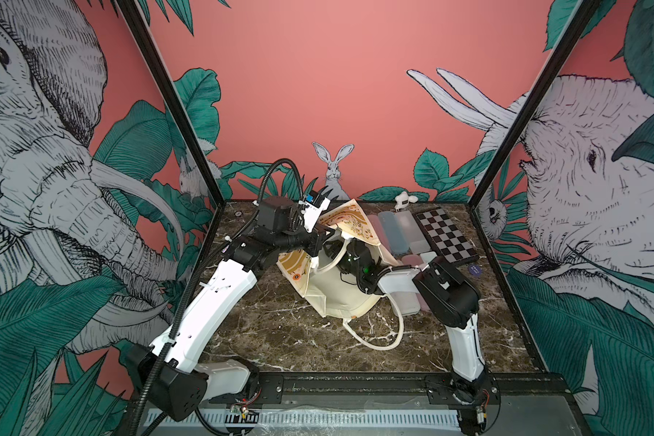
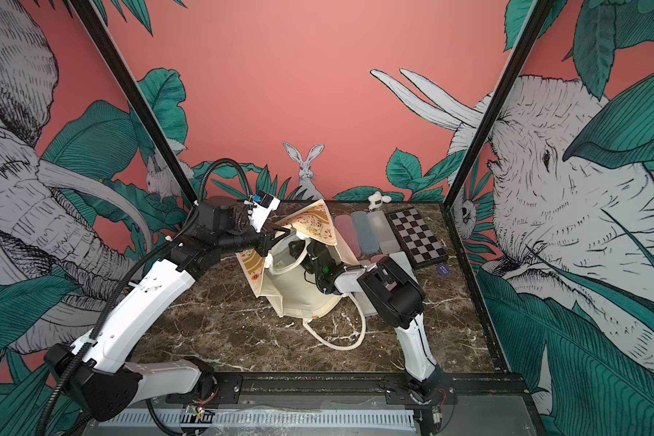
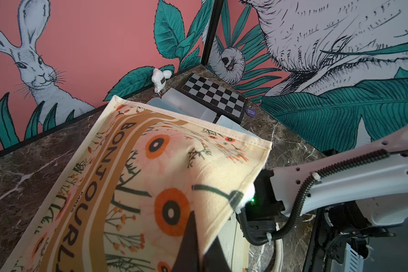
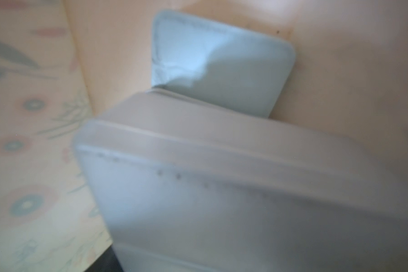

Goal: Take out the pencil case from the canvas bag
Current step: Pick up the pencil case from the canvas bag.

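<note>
Frosted pencil case [image 4: 222,200] fills the right wrist view, blurred and close up, inside the canvas bag [image 1: 333,298]. Pale blue case [image 4: 222,66] sits behind it against the cream lining. Right hand [image 1: 335,249] is inside the bag mouth with its fingers hidden by cloth, so I cannot tell whether it is spread or pinching, or whether it touches the case. Left hand [image 1: 322,227] is pressed together on the bag's printed upper panel at the rim, holding it up so the mouth gapes. Bag lies on its side mid-desk [image 1: 280,332], with one loop handle [image 1: 401,328] on the marble toward the front. Outside at back right: row of three cases [image 1: 391,230], chessboard [image 1: 446,236] just beside them, purple disc [image 1: 474,270], white plush [image 1: 404,200] by the wall.
</note>
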